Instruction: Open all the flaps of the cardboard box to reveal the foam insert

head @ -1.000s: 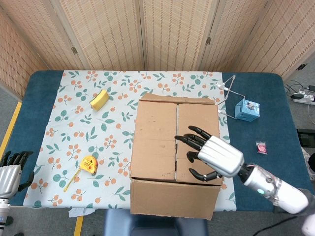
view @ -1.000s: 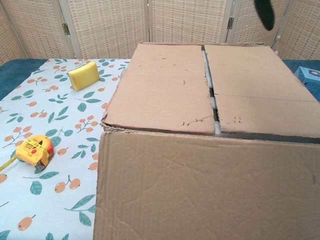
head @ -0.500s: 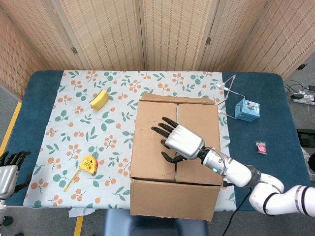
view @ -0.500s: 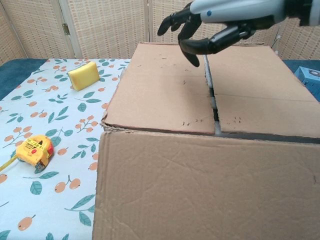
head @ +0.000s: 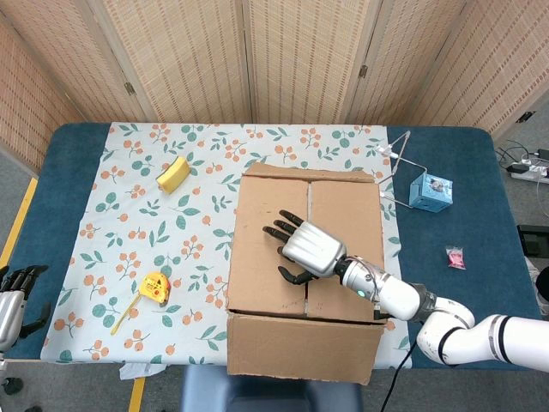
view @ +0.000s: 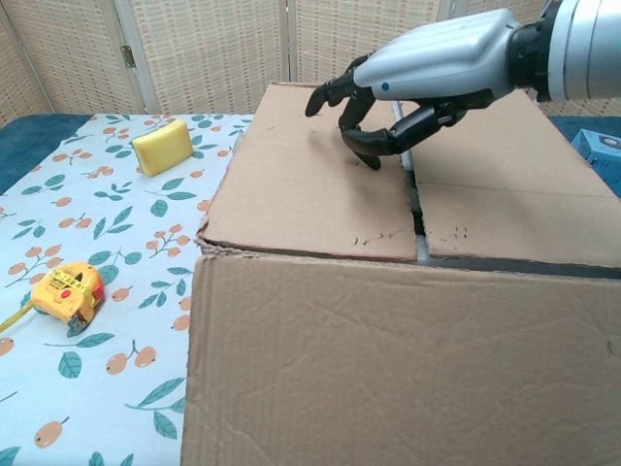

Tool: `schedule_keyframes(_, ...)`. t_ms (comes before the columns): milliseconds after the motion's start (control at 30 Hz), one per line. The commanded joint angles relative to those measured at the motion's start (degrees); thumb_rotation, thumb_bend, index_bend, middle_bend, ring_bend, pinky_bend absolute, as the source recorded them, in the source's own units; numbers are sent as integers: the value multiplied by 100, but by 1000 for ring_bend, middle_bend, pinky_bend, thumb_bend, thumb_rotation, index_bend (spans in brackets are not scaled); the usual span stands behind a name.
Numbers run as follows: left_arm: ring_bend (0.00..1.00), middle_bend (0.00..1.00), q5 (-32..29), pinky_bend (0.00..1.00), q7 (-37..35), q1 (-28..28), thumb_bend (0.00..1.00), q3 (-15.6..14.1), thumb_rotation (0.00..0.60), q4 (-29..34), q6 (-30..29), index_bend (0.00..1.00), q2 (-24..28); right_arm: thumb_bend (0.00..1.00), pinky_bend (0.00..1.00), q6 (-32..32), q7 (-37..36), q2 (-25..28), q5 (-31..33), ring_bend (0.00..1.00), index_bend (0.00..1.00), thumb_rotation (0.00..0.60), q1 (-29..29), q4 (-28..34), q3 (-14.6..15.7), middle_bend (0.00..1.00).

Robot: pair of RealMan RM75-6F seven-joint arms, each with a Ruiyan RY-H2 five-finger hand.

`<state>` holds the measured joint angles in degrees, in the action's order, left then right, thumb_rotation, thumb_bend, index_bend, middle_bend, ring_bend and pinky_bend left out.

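The cardboard box stands at the table's front middle, its two top flaps lying flat and meeting at a seam. A thin white strip of foam shows through that seam. My right hand hovers over the left flap beside the seam, palm down and holding nothing. Its fingers are spread and curved down, with the tips at or just above the cardboard. My left hand hangs empty off the table's front left corner, partly cut off by the frame edge.
A yellow sponge and a yellow tape measure lie left of the box on the leaf-print cloth. At the right are a wire stand, a small blue box and a pink packet.
My right hand has swept left from the right flap across the seam to the left flap, and has come down close to the cardboard. My left hand has barely moved at the frame edge.
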<state>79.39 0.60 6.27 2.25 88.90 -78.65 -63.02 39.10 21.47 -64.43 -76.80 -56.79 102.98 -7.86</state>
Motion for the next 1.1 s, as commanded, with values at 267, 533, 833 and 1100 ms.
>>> schedule_keyframes(267, 170, 199, -50, 24, 54, -6, 531, 29, 600, -5, -7, 177, -17, 635, 0, -21, 216, 22, 262, 96, 530, 63, -12, -83, 118, 104)
schedule_keyframes(533, 169, 199, -203, 28, 120, 15, 531, 82, 600, 11, 73, 160, -35, 638, 0, 209, 458, 417, 290, 95, 530, 63, 177, 201, 269, 105)
schedule_keyframes(833, 169, 199, -265, 29, 351, 47, 530, 96, 600, 26, 107, 152, -85, 638, 0, 765, 208, 899, 134, 96, 530, 63, 542, 553, 223, 107)
schedule_keyframes(1100, 170, 199, -367, 24, 563, 100, 530, 128, 600, 25, 177, 148, -154, 639, 0, 1341, -301, 1408, -295, 97, 530, 60, 937, 780, 119, 106)
